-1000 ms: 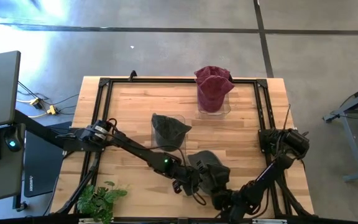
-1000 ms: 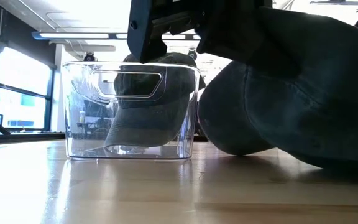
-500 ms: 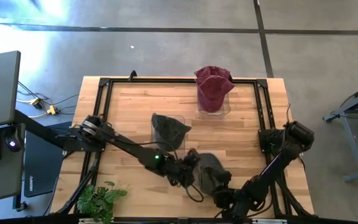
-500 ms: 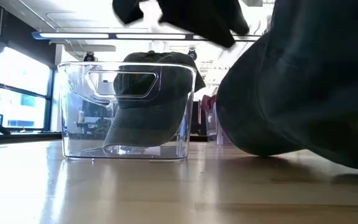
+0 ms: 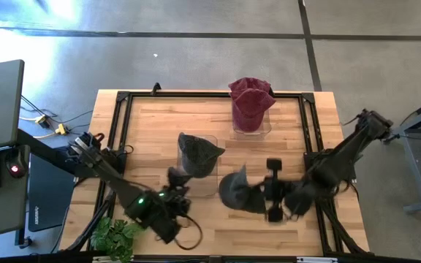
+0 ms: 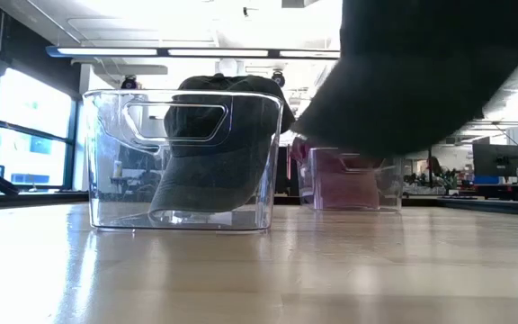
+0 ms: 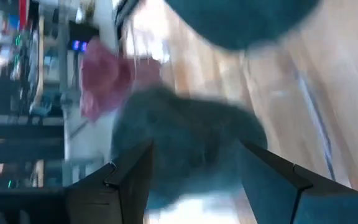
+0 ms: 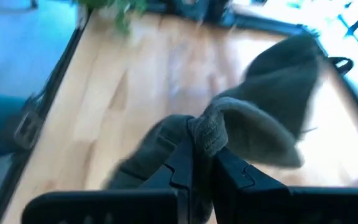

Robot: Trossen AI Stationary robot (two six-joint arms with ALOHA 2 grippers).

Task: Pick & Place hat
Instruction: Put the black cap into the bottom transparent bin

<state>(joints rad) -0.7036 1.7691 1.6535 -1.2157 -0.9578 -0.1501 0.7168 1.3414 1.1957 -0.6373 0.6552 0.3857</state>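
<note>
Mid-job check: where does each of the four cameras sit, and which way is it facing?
High: overhead, looking down; both arms, right gripper holding dark hat.
Low: tabletop level, facing clear bin; the hat hangs above.
Left wrist: past open left gripper.
Right wrist: fingers pinching the hat.
Shared: the hat.

You are looking at two dark, slender jointed arms; the left arm is showing a green indicator light, and the right arm is carrying black cabling.
</note>
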